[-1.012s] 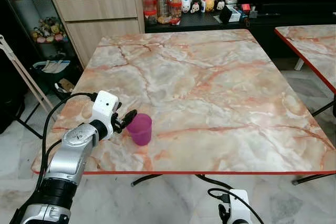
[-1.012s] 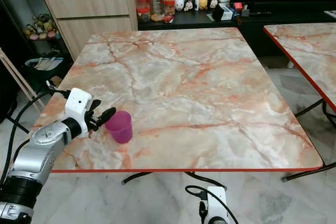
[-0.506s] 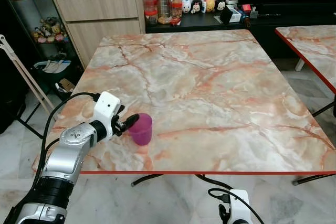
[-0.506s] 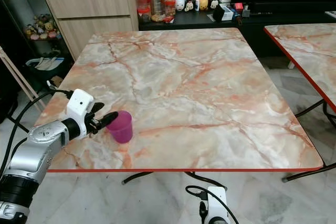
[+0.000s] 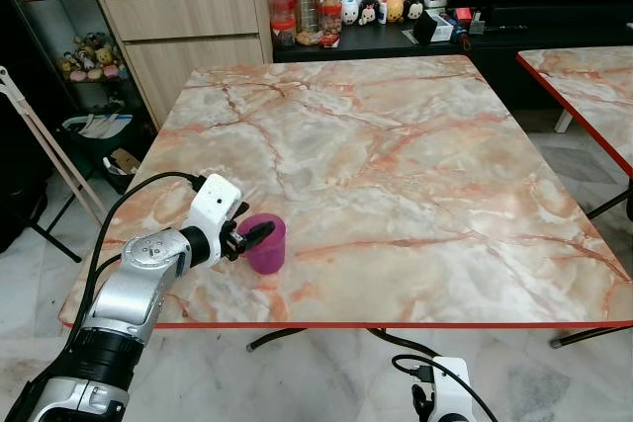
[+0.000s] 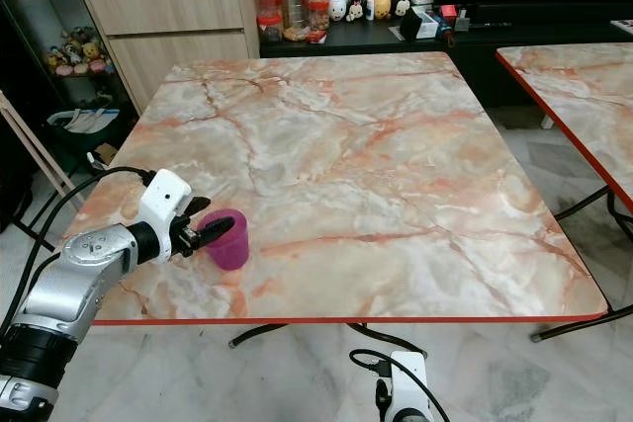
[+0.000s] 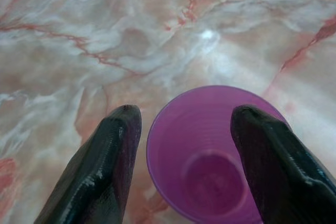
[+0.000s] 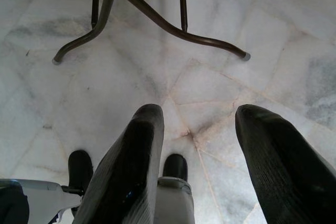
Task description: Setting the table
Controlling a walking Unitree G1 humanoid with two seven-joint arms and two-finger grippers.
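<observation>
Moved: left end effector [image 5: 259, 234] has pushed forward, now straddling purple cup's rim.
Fingers: spread, one beside the cup, one over its mouth, not yet pinching.
Cup: upright on table [image 5: 396, 145], near its front edge.
Risk: off-centre closing could tip it.
Right end effector [image 8: 199, 145]: spread, idle above floor.

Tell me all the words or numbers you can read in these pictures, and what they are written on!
None can be read.
Jars on the dark shelf: any labels are too small and blurred.
Small boxes on that shelf: print too small to read.
Purple cup by the left gripper fingers: plain, no writing.
Marble table: only veins, no text.
</observation>
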